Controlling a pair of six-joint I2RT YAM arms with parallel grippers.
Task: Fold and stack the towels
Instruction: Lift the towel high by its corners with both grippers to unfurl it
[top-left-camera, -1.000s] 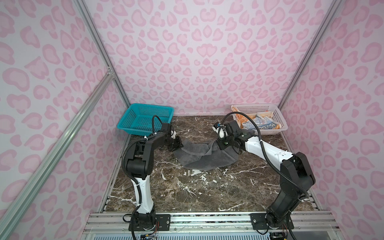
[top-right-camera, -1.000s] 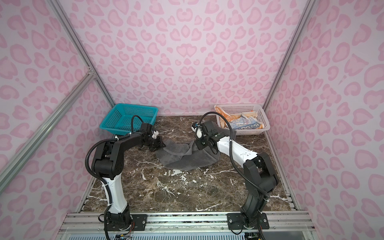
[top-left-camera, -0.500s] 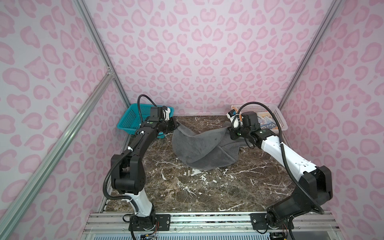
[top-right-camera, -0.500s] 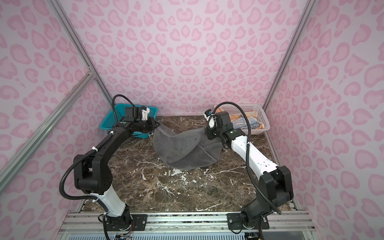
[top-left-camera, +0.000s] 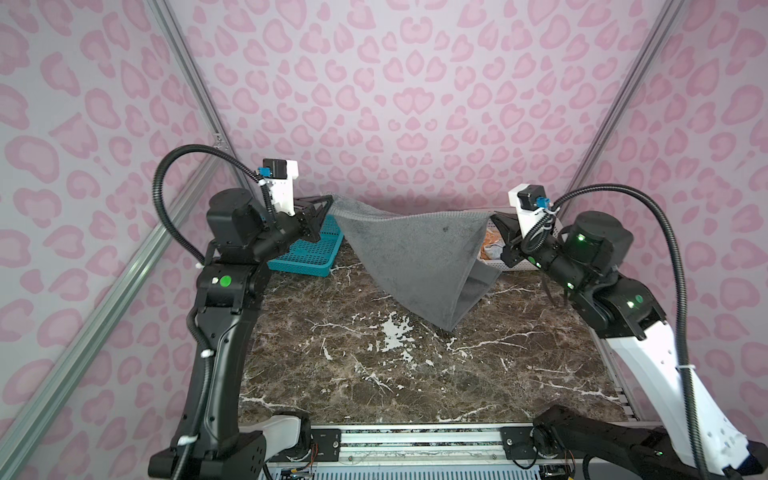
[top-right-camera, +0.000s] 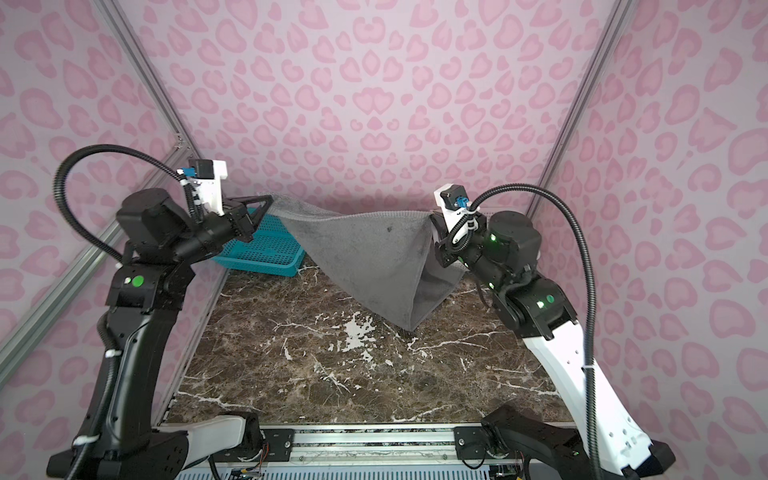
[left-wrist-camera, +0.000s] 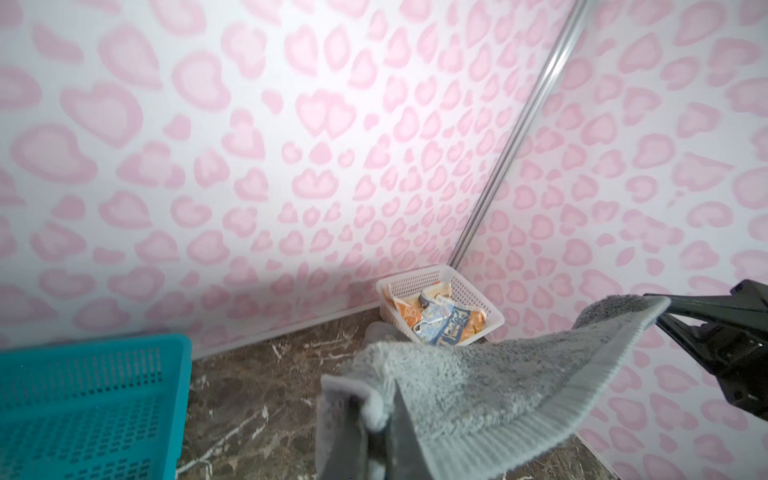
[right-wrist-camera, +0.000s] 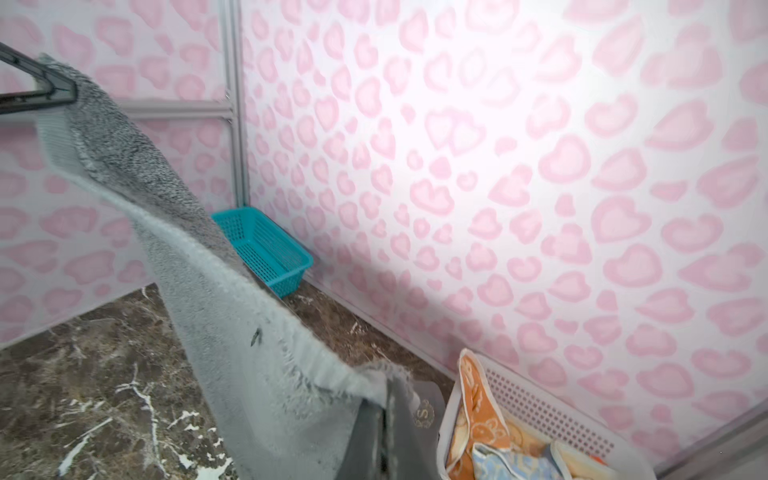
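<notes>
Grey towel (top-left-camera: 407, 253) raised higher, top corners pinched in L/R jaws

The left arm (top-left-camera: 222, 332) was black above a white base link, while the right arm (top-left-camera: 665, 365) ran from black joints into a white lower shell; both showed round green lights. Just behind the thin black fingers (left-wrist-camera: 706, 302) of the left gripper (top-left-camera: 329, 200) and the right gripper (top-left-camera: 492, 215) stood a white bracket (top-left-camera: 282, 189) with a black camera block and blue plug, feeding a ribbed black cable (top-left-camera: 166, 183).
</notes>
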